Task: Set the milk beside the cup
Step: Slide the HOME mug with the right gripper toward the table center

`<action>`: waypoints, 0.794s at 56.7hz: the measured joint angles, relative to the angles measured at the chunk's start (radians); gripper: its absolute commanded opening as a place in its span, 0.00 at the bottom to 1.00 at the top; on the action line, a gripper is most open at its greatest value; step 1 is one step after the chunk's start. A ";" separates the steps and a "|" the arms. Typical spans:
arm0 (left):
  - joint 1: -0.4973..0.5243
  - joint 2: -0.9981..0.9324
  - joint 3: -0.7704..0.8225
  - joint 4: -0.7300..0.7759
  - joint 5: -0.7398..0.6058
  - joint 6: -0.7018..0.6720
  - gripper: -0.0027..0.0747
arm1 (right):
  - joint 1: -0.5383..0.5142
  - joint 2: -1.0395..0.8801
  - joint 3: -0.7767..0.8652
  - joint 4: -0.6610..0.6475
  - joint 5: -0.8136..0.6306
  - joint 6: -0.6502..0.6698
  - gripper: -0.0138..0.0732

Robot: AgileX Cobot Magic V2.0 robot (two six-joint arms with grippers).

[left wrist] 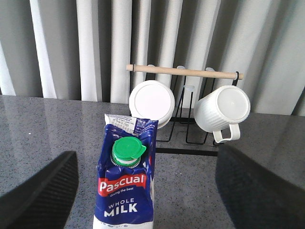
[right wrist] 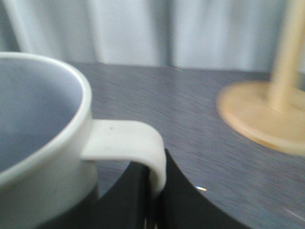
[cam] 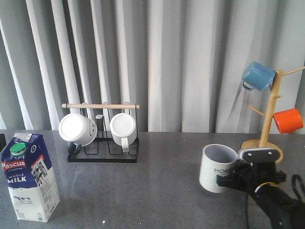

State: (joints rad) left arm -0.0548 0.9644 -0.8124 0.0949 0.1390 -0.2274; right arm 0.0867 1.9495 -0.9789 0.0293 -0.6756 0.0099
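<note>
— Where's the milk point(cam: 29, 177)?

— Upright on the grey surface point(cam: 157, 176), far left and near the front edge; green cap point(left wrist: 127, 149) screwed on, so contents hidden; blue top, white bottom.

— And the left gripper point(left wrist: 143, 191)?

— Spread wide, one dark finger point(left wrist: 40, 191) on each side of the carton, neither touching it; seen only from the left wrist.

— The cup point(cam: 218, 167)?

— Tilted and moving over the right side of the surface, well apart from the milk; greyish inside, looks empty point(right wrist: 28, 109); black letters partly hidden on its side.

— Held?

— Yes; right gripper point(right wrist: 155, 191) clamped on the squared handle point(right wrist: 128, 143), a black finger on either side of it.

— Anything else holding cups?

— Black wire rack point(cam: 102, 145) with a wooden rod at the back, behind the milk; two white mugs on it tipped sideways, one with its flat base point(cam: 76, 128) toward the front camera, the other ribbed point(cam: 123, 129); insides not visible. Wooden tree stand point(cam: 267, 129) just behind the held cup, carrying a blue mug point(cam: 258, 76) up high and an orange mug point(cam: 288, 120) lower down; round base point(right wrist: 259, 117) resting near the cup.
</note>
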 measured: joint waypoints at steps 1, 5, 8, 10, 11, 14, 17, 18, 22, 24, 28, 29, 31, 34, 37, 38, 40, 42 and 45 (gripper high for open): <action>0.000 0.000 0.000 0.000 0.000 0.000 0.75 | 0.015 -0.005 0.000 0.002 0.000 0.000 0.18; 0.000 0.000 0.000 0.000 0.000 0.000 0.75 | 0.089 -0.019 -0.001 0.033 -0.001 0.000 0.18; 0.000 0.000 0.000 0.000 0.000 0.000 0.75 | 0.147 -0.019 -0.001 0.067 -0.001 -0.002 0.19; 0.000 0.000 0.000 0.000 0.000 0.000 0.75 | 0.181 -0.019 -0.001 0.097 0.003 -0.010 0.19; 0.000 0.000 0.000 0.000 0.000 0.000 0.75 | 0.194 -0.018 -0.001 0.110 0.006 -0.010 0.19; 0.000 0.000 0.000 0.000 0.000 0.000 0.75 | 0.240 -0.013 -0.001 0.168 0.008 -0.043 0.19; 0.000 0.000 0.000 0.000 0.000 0.000 0.75 | 0.271 -0.006 -0.001 0.227 0.006 -0.083 0.19; 0.000 0.000 0.000 0.000 0.000 0.000 0.75 | 0.279 -0.003 -0.001 0.245 0.006 -0.102 0.19; 0.000 0.000 0.000 0.000 0.000 0.000 0.75 | 0.312 0.015 -0.001 0.335 -0.006 -0.154 0.20; 0.000 0.000 0.000 0.000 0.000 0.000 0.75 | 0.323 0.023 -0.001 0.376 -0.011 -0.170 0.20; 0.000 0.000 0.000 0.000 0.000 0.000 0.75 | 0.343 0.040 -0.001 0.432 -0.027 -0.207 0.22; 0.000 0.000 0.000 0.000 0.000 0.000 0.75 | 0.346 0.043 -0.001 0.438 -0.029 -0.215 0.23; 0.000 0.000 0.000 0.000 0.000 0.000 0.75 | 0.353 0.048 -0.001 0.452 -0.030 -0.233 0.24; 0.000 0.000 0.000 0.000 0.000 0.000 0.75 | 0.361 0.050 -0.001 0.462 -0.029 -0.254 0.27; 0.000 0.000 0.000 0.000 0.000 0.000 0.75 | 0.366 0.049 -0.001 0.468 -0.025 -0.274 0.31; 0.000 0.000 0.000 0.000 0.000 0.000 0.75 | 0.366 0.047 -0.001 0.468 -0.021 -0.278 0.32; 0.000 0.000 0.000 0.000 0.000 0.000 0.75 | 0.366 0.045 -0.001 0.469 -0.009 -0.288 0.35; 0.000 0.000 0.000 0.000 0.000 0.000 0.75 | 0.366 0.039 -0.001 0.470 0.001 -0.293 0.38; 0.000 0.000 0.000 0.000 0.000 0.000 0.75 | 0.367 0.031 0.004 0.466 0.009 -0.295 0.42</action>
State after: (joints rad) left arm -0.0548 0.9644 -0.8124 0.0949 0.1390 -0.2274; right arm 0.4532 1.9803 -0.9747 0.4957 -0.6663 -0.2848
